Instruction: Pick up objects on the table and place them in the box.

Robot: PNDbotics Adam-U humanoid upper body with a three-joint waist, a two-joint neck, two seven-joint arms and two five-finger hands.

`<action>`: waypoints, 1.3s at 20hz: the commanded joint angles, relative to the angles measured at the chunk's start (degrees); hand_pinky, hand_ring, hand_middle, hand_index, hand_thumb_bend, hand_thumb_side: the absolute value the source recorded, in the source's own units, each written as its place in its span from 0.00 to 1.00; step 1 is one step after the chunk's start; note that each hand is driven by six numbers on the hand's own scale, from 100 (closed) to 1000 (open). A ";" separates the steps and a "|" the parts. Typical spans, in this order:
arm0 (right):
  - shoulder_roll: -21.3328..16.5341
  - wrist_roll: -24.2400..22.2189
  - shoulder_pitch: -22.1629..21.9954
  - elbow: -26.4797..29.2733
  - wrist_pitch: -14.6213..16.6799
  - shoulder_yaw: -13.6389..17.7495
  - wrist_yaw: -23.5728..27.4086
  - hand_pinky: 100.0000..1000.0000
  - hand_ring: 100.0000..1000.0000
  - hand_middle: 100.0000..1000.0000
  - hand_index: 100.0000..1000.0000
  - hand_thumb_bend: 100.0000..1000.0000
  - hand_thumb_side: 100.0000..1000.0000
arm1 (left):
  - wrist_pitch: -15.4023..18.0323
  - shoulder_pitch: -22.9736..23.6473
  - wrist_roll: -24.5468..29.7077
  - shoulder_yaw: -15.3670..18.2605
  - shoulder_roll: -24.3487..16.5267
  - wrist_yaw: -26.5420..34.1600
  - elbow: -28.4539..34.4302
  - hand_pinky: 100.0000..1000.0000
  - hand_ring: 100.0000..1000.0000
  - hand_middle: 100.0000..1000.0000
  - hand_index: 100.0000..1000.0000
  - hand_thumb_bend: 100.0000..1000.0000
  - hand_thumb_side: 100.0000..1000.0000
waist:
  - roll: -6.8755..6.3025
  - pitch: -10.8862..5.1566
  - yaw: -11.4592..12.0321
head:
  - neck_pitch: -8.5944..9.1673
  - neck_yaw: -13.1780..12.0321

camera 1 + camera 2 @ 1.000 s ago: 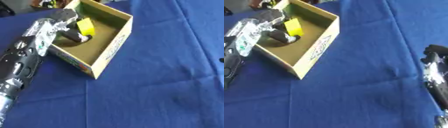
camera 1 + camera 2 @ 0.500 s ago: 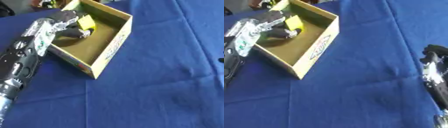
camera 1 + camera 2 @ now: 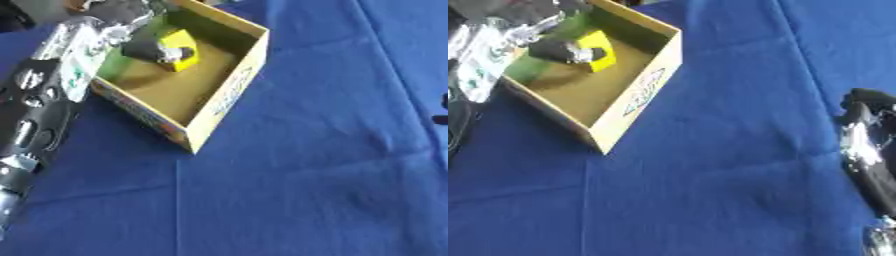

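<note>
An open yellow cardboard box [image 3: 223, 95] stands at the upper left on the blue cloth. My left hand [image 3: 105, 20] reaches in over the box's left wall. Its fingers are lifted away and only its dark thumb [image 3: 147, 49] is by a small yellow block [image 3: 182, 43], let go on the brown box floor, near the far corner. A green patch [image 3: 122, 47] shows under the hand; I cannot make out what it is. At the right edge, my right hand [image 3: 866, 145] rests on the cloth with fingers relaxed and nothing in it.
My black and silver left forearm [image 3: 39, 115] lies along the left side of the box. Blue cloth [image 3: 306, 175] covers the table. Dark things show at the top left corner, beyond the box.
My left hand has drawn slightly up and toward the box's far corner, leaving the yellow block behind in the box. The right hand has stayed put.
</note>
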State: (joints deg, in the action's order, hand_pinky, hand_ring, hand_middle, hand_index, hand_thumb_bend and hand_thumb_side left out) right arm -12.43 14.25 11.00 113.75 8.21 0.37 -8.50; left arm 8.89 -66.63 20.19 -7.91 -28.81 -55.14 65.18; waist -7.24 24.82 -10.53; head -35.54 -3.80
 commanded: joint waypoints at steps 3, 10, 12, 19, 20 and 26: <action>-0.59 1.08 -0.26 0.84 0.35 0.94 -0.07 0.60 0.76 0.54 0.71 0.00 0.44 | 0.99 0.32 -4.52 7.13 -3.56 4.82 8.62 0.44 0.72 0.73 0.94 0.14 0.86 | 1.28 -2.37 1.59 | -1.93 0.90; -0.66 2.30 0.02 0.84 1.21 1.83 0.38 0.60 0.75 0.54 0.71 0.00 0.44 | 2.11 8.71 -10.89 17.45 -3.26 11.19 18.97 0.36 0.64 0.63 0.85 0.06 0.84 | 2.73 -2.95 4.42 | -1.95 1.46; -0.69 2.62 0.18 0.84 1.46 2.07 0.48 0.60 0.75 0.54 0.71 0.00 0.44 | 2.97 11.47 -12.59 19.47 -2.75 12.89 21.75 0.35 0.62 0.62 0.85 0.05 0.86 | 2.97 -2.91 4.94 | -1.75 1.70; -0.46 3.71 1.36 0.84 1.94 2.96 0.53 0.60 0.75 0.54 0.71 0.00 0.44 | 2.34 21.27 -18.63 20.42 4.49 18.93 31.56 0.31 0.56 0.55 0.79 0.07 0.98 | 3.92 -1.83 6.52 | 0.21 2.50; -0.39 3.82 1.58 0.84 1.96 3.03 0.57 0.60 0.75 0.54 0.71 0.00 0.44 | 1.72 22.50 -19.38 20.64 5.70 19.68 32.79 0.30 0.55 0.55 0.78 0.06 0.99 | 4.07 -1.66 6.58 | 0.51 2.51; 0.04 4.30 2.50 0.84 1.72 3.40 0.57 0.59 0.75 0.54 0.70 0.00 0.44 | -2.78 30.02 -24.01 20.22 13.21 24.31 38.38 0.28 0.52 0.52 0.74 0.02 1.00 | 4.79 -0.97 6.54 | 1.77 1.96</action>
State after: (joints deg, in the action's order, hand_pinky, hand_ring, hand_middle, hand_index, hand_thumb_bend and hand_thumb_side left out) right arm -12.20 18.27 13.12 113.75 9.97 3.26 -8.12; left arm 6.91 -36.25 -2.74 12.19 -16.20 -31.93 101.65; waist -2.55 24.97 -3.94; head -34.59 -1.63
